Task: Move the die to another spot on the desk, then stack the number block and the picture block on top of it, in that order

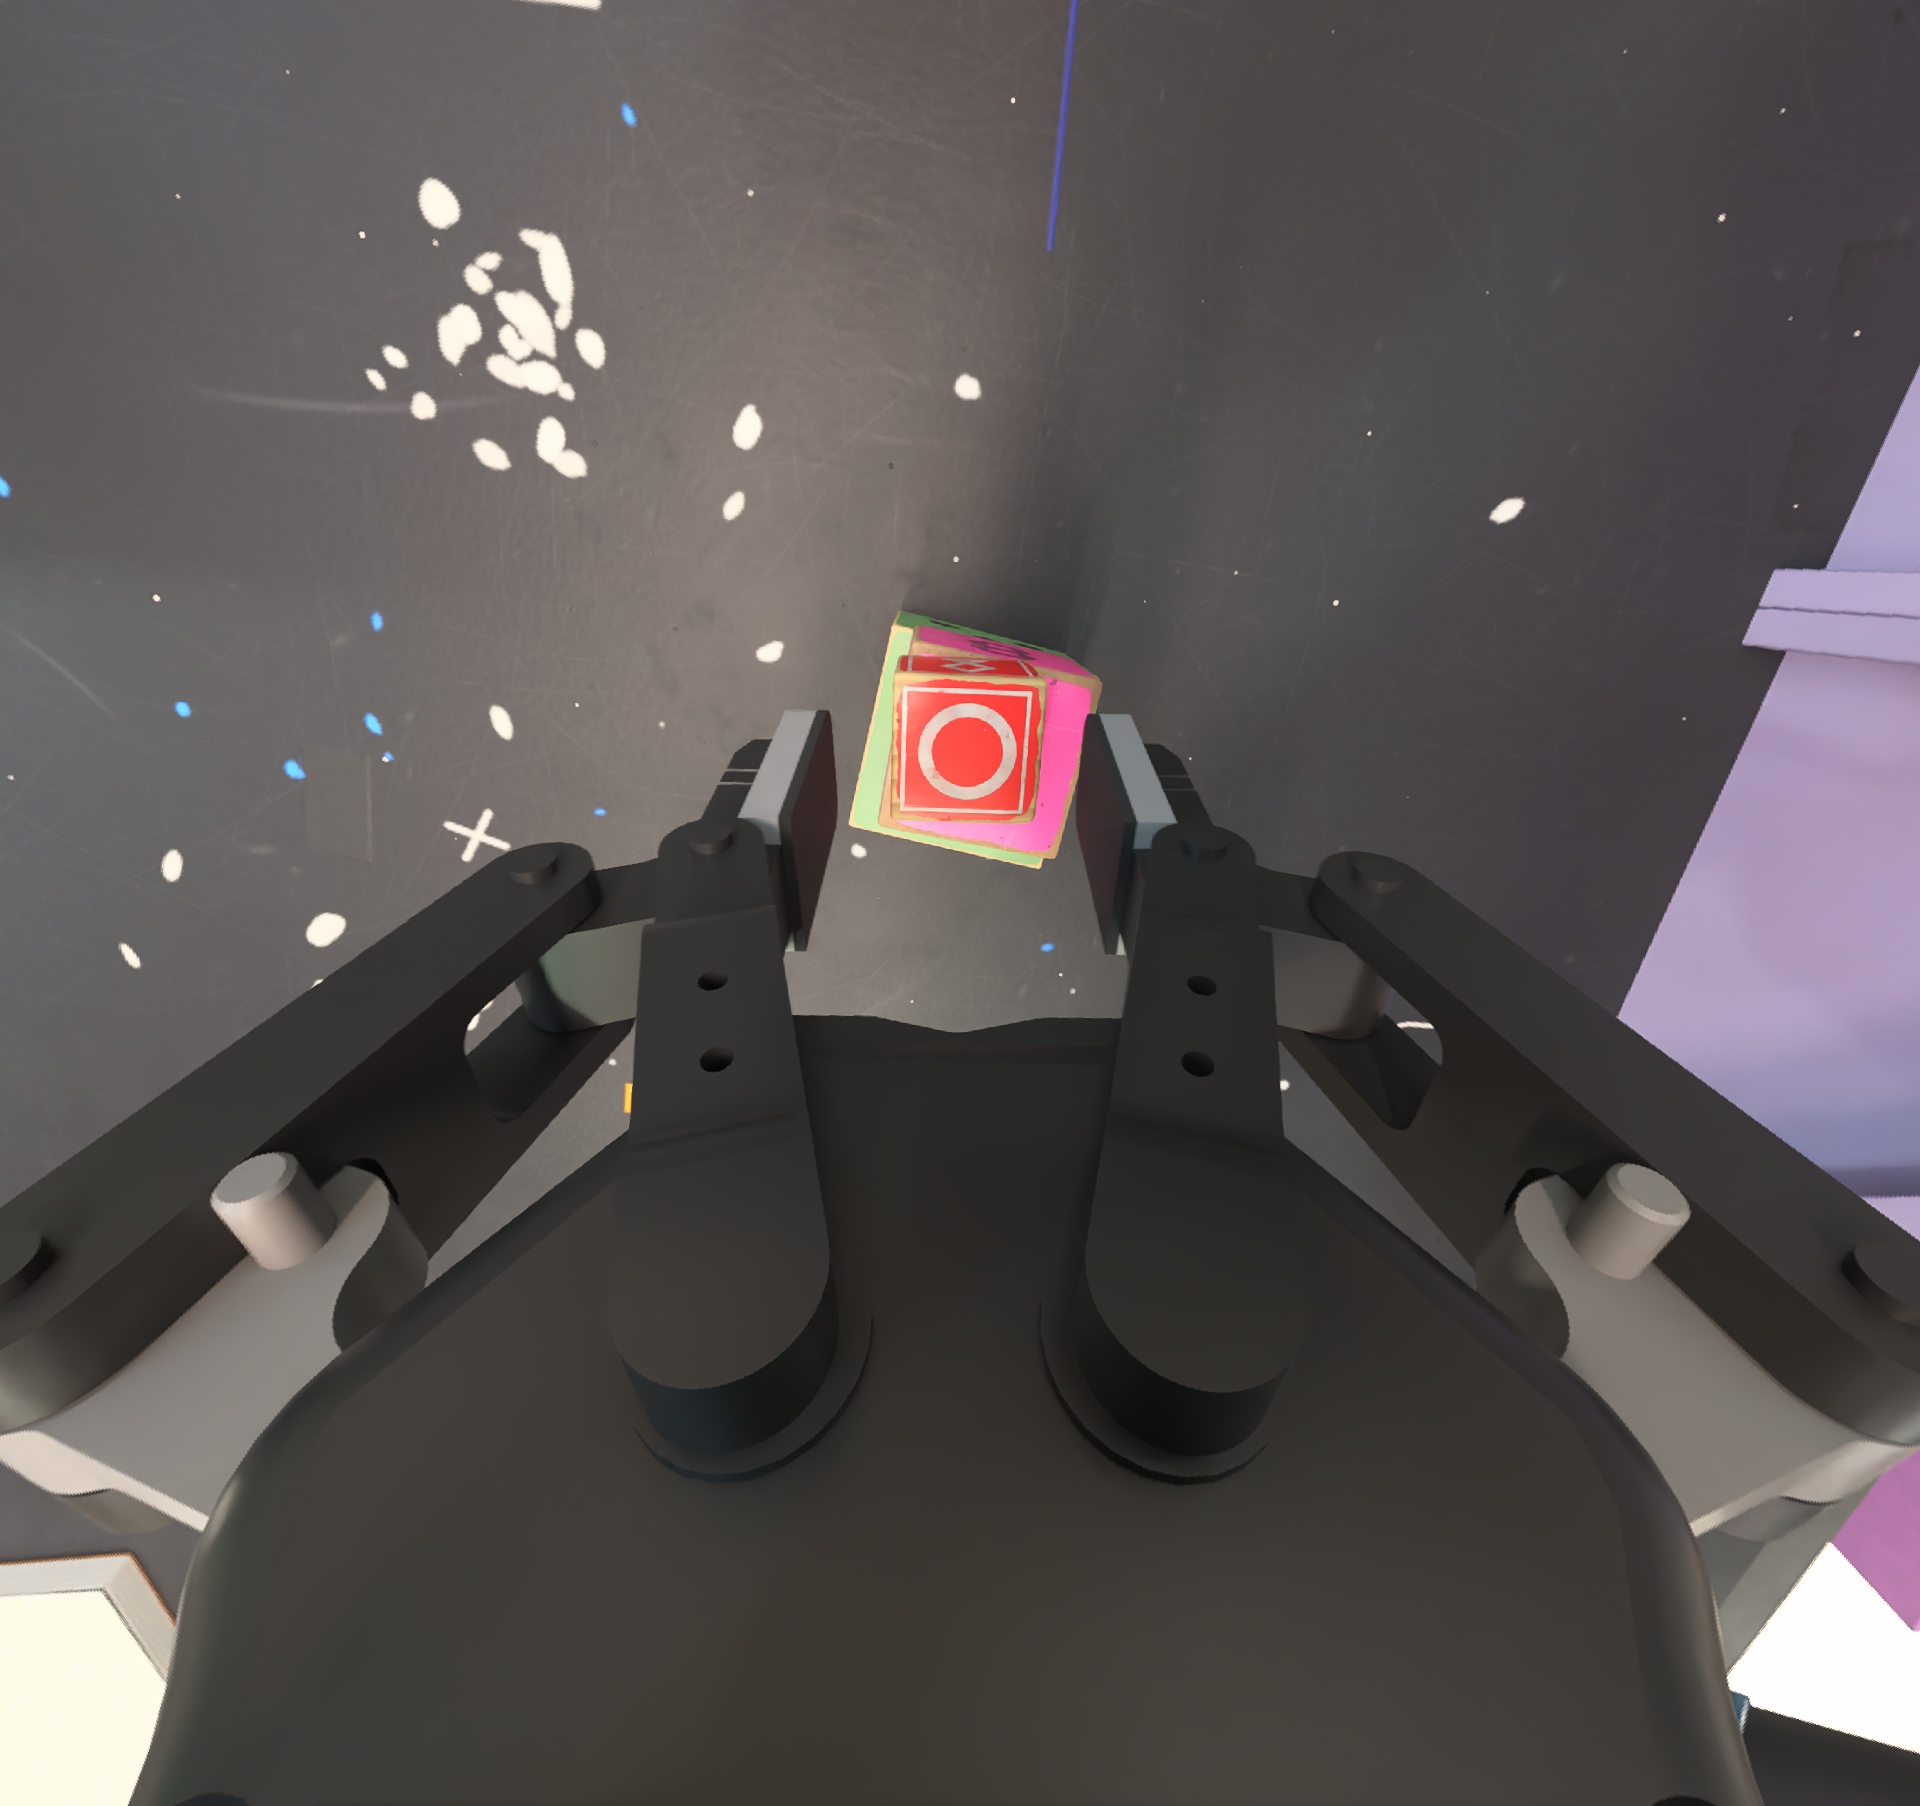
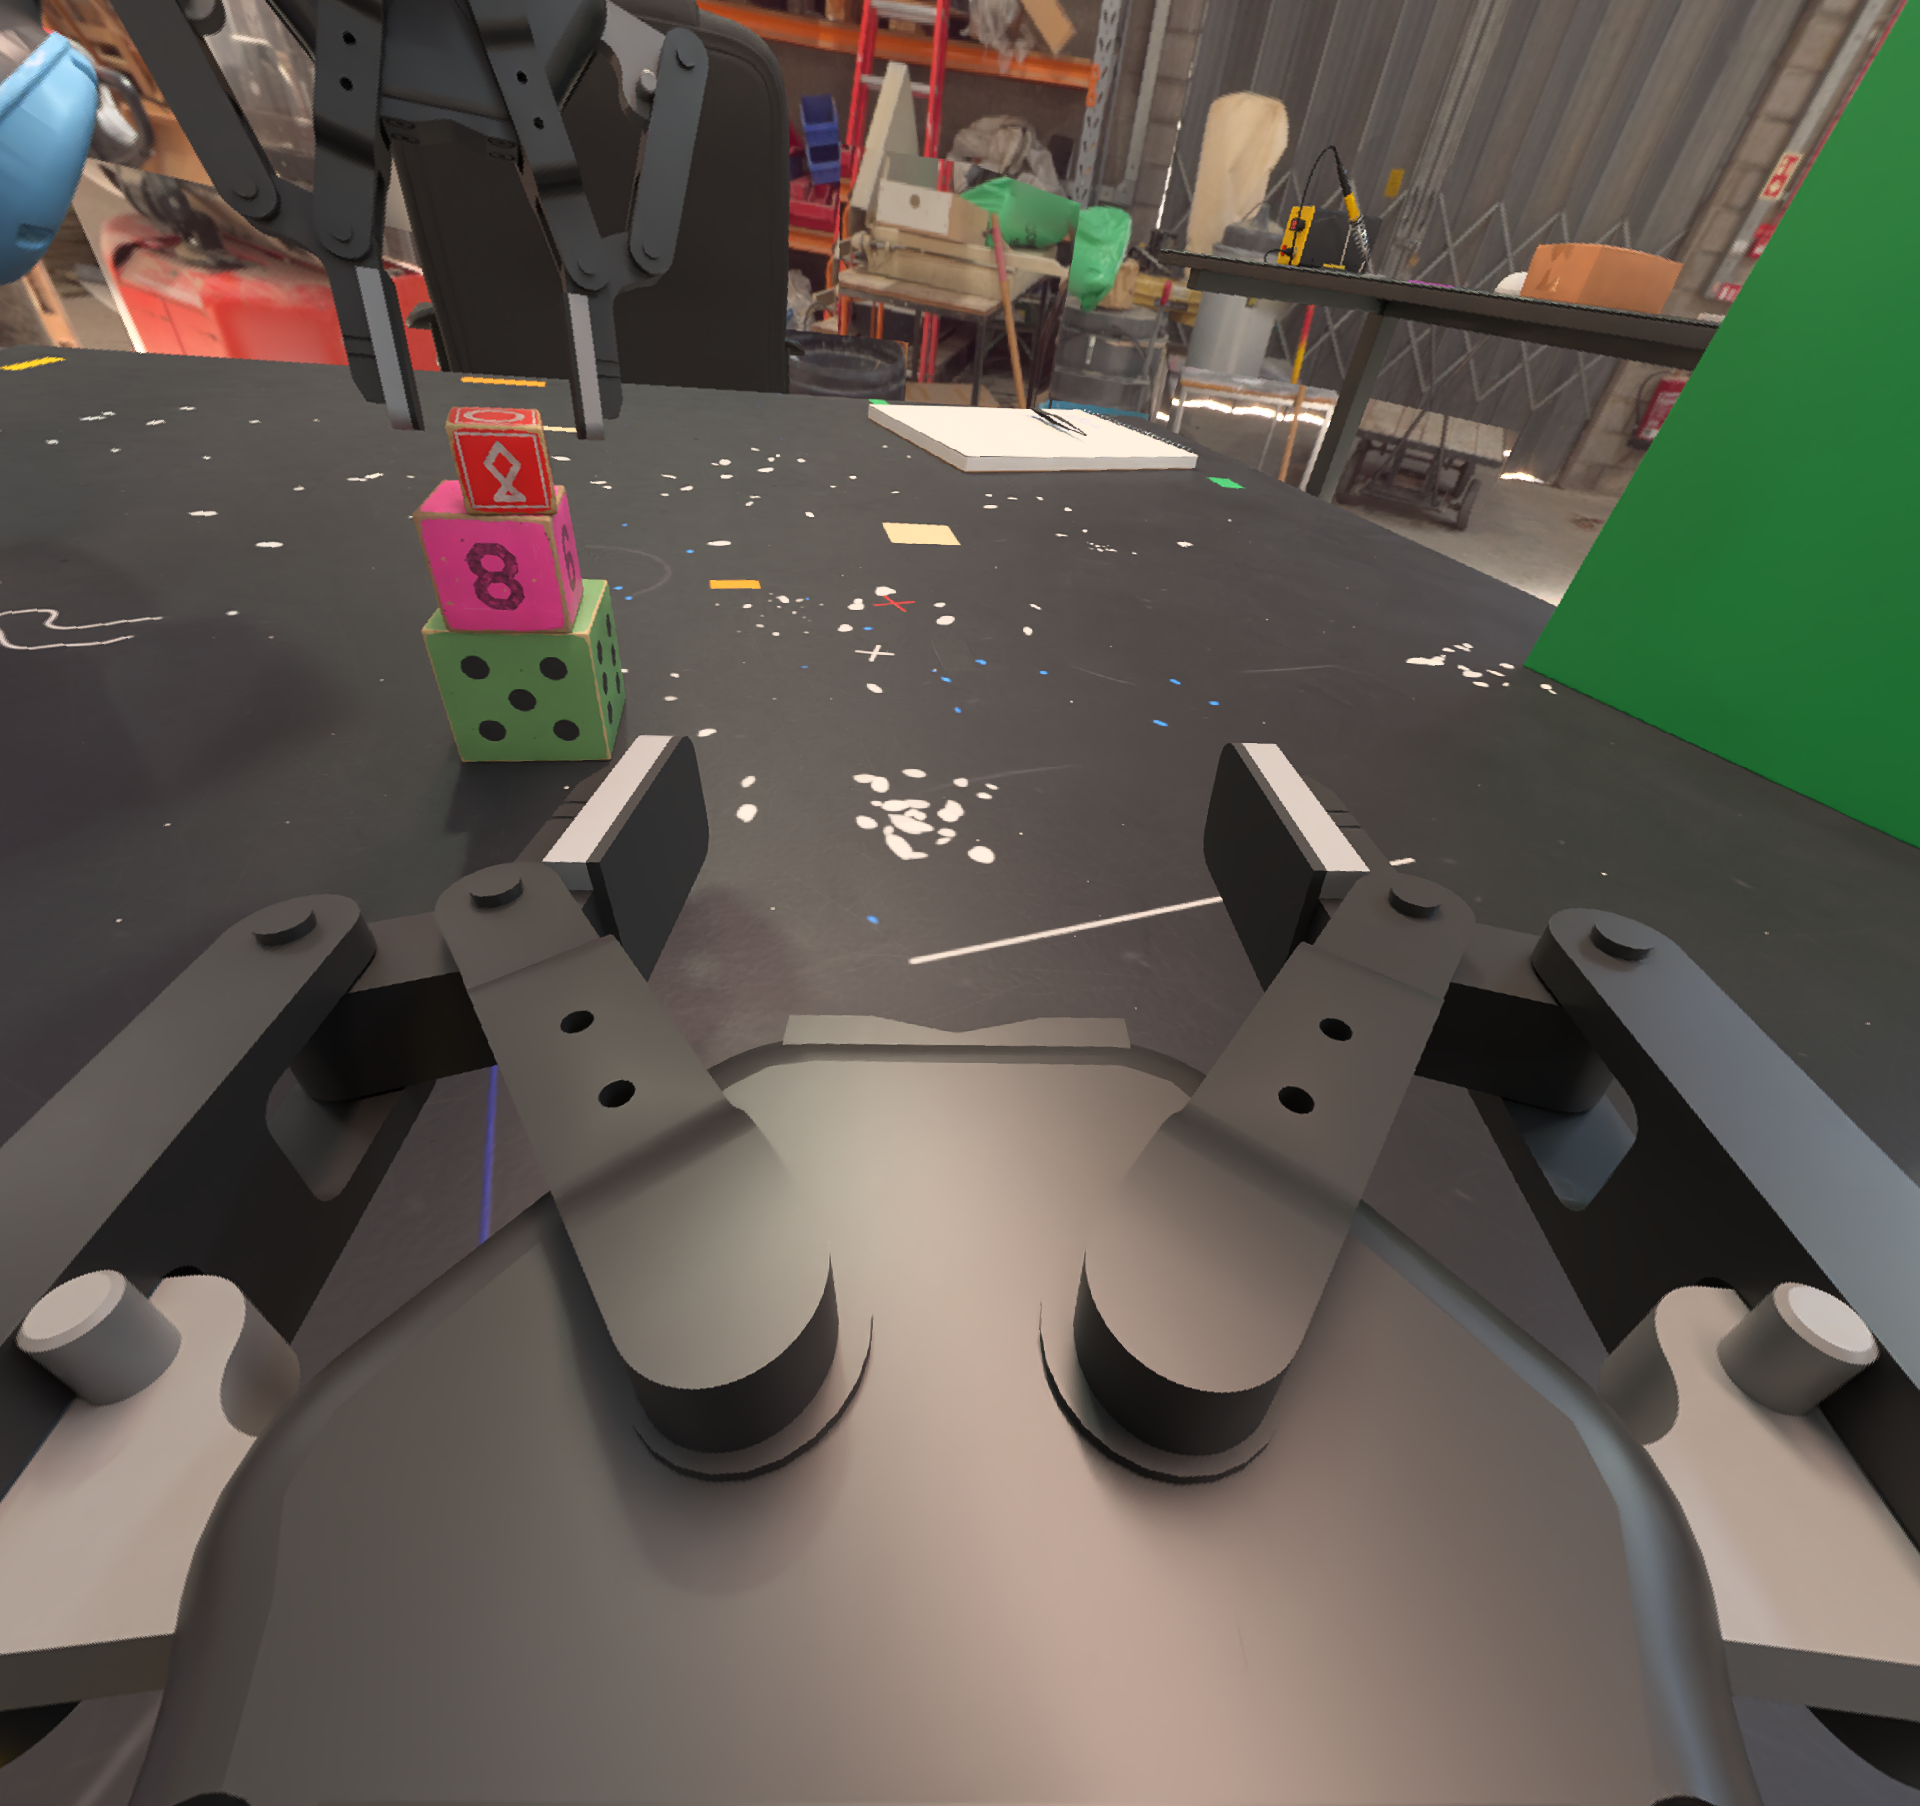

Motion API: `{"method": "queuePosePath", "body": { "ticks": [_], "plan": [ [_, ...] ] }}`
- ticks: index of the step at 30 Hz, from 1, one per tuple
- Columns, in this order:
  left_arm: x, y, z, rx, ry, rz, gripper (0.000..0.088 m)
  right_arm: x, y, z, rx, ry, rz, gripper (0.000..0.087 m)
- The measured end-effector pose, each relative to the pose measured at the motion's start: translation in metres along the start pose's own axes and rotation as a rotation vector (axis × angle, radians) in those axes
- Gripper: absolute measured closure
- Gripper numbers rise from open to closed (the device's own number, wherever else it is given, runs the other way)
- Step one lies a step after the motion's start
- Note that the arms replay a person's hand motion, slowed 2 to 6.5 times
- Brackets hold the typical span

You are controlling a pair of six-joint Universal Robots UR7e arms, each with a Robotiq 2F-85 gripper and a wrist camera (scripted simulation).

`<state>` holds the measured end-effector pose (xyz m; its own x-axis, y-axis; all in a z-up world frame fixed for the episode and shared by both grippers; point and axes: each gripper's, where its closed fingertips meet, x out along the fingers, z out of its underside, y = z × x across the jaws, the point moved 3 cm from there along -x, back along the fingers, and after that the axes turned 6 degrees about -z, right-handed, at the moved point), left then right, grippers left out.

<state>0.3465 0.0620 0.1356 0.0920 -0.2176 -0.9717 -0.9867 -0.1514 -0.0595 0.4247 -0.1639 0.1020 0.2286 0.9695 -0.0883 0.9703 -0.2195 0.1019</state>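
A stack of three blocks stands on the dark desk (image 2: 1039, 717). The green die (image 2: 525, 686) is at the bottom, the pink number block (image 2: 499, 572) sits on it, and the small red picture block (image 2: 501, 463) is on top. In the left wrist view I look straight down on the red picture block (image 1: 966, 754), with the pink block's edge (image 1: 1060, 769) and the green die's edge (image 1: 873, 748) around it. My left gripper (image 1: 961, 800) hangs open just above the stack, fingers apart on either side; it also shows in the right wrist view (image 2: 488, 406). My right gripper (image 2: 961, 821) is open and empty, right of the stack.
A white notepad (image 2: 1029, 437) lies at the far side of the desk. A green panel (image 2: 1766, 561) rises at the right edge. A lilac structure (image 1: 1829, 821) stands right of the stack in the left wrist view. Paint spots cover the desk.
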Motion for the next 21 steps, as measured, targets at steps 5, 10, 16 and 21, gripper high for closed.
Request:
{"method": "queuePosePath", "body": {
  "ticks": [5, 10, 16, 21],
  "plan": [
    [-0.002, -0.003, 0.0, -0.003, 0.002, -0.012, 0.0299, 0.0, 0.0, 0.0, -0.001, 0.0, 0.0, 0.0046],
    [-0.007, -0.006, -0.002, -0.011, 0.027, -0.024, 0.01, 0.0, 0.0, 0.0, 0.0, 0.0, 0.0, 0.0047],
    [-0.014, -0.011, -0.006, -0.024, 0.071, -0.03, 0.0023, 0.0, 0.0, 0.0, 0.001, 0.0, 0.0, 0.0047],
    [-0.021, -0.014, -0.009, -0.047, 0.139, -0.018, 0.0023, 0.0, 0.0, 0.0, 0.0, 0.002, 0.001, 0.0048]
  ]
}}
